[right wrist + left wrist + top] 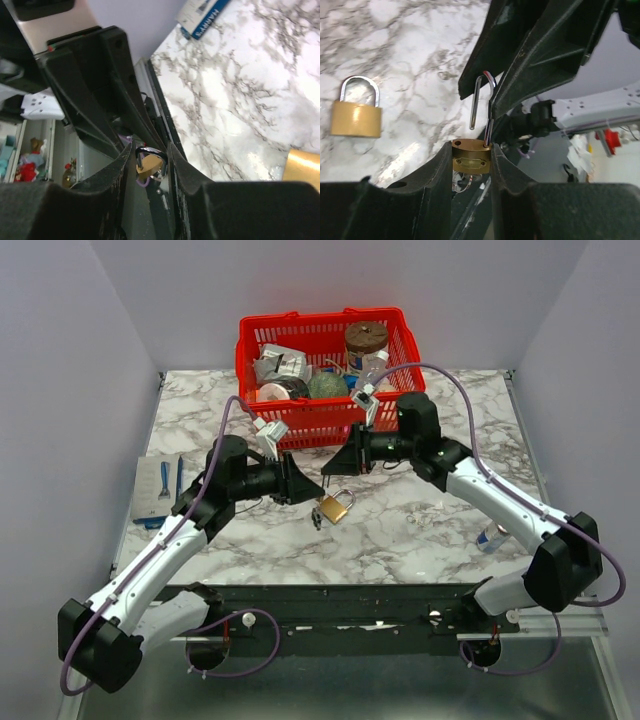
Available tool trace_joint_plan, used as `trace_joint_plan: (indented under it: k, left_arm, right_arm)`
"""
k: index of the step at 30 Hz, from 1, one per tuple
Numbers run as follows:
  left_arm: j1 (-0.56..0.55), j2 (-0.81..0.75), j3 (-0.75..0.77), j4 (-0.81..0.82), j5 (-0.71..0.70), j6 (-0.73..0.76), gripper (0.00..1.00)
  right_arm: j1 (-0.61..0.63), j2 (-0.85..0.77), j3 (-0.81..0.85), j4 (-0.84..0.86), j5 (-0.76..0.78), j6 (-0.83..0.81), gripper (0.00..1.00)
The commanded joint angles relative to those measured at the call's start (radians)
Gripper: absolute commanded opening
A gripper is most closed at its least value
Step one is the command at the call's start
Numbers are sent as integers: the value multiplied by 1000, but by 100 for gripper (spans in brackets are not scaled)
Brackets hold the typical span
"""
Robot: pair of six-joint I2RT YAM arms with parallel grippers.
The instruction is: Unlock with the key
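Note:
My left gripper (471,150) is shut on the brass body of a small padlock (471,159), held above the table. Its steel shackle (482,102) stands open, one leg out of the body. A wire ring hangs under the body; I cannot make out a key. My right gripper (150,150) faces the left one, its fingers closed on the shackle (151,151). In the top view the two grippers (300,483) (347,462) meet tip to tip and hide the held lock. A second brass padlock (335,508), shackle closed, lies on the marble just below them.
A red basket (322,340) with several items stands at the back. A grey tray with blue-handled tools (160,490) lies at the left edge. A small bottle (490,537) lies by the right arm. A small dark object (316,519) hangs under the held padlock.

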Motion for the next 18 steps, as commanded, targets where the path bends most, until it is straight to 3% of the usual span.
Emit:
trace_joint_plan:
  k: [1, 13, 18]
  left_arm:
    - [-4, 23, 74, -230, -312, 53, 0]
    - [-33, 75, 103, -315, -452, 82, 0]
    - [-32, 84, 105, -364, -464, 141, 0]
  right_arm:
    - [5, 32, 43, -153, 109, -18, 25]
    - [8, 68, 42, -175, 181, 49, 31]
    - [8, 75, 43, -178, 192, 54, 46]
